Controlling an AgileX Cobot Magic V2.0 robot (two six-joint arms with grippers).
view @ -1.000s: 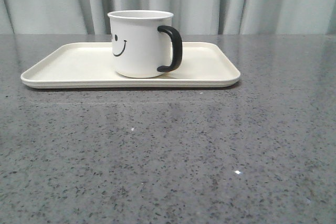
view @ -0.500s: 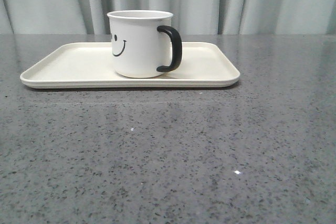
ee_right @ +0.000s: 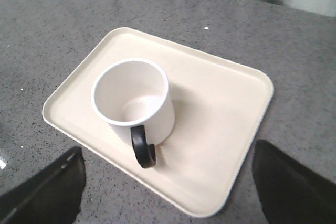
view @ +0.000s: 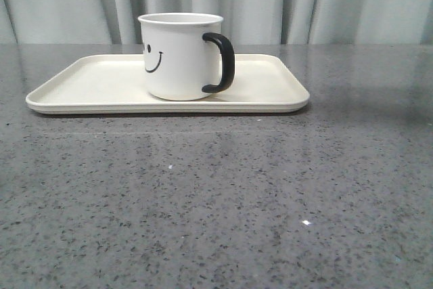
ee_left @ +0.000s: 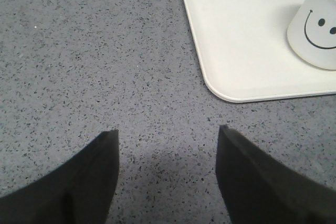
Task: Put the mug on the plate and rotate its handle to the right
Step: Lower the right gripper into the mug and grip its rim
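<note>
- Both pincers are hanging clear of the work: the left pincer point(ee_left: 167, 174) is showing its two dark fingers spread wide over bare speckled grey desk point(view: 216, 201), pinching nothing and touching nothing, with the tray corner lying beyond it
- The right pincer point(ee_right: 167, 187) is likewise gaping, its fingers sitting at the two outer edges of its wrist view, empty, hovering above the tray without contact
- Neither arm is appearing in the front view, and across the last second nothing is shifting there apart from a tiny settling of the picture; the mug and tray are keeping their places
- The white cylindrical mug with the black smiley face point(view: 180, 55) is standing upright on the large flat cream-coloured rectangular plate point(view: 88, 93), near its middle
- Its black C-shaped loop handle point(view: 222, 63) is pointing to the right in the front view
- With the mug not yet gripped and the handle turned right, the task is looking unfinished
</note>
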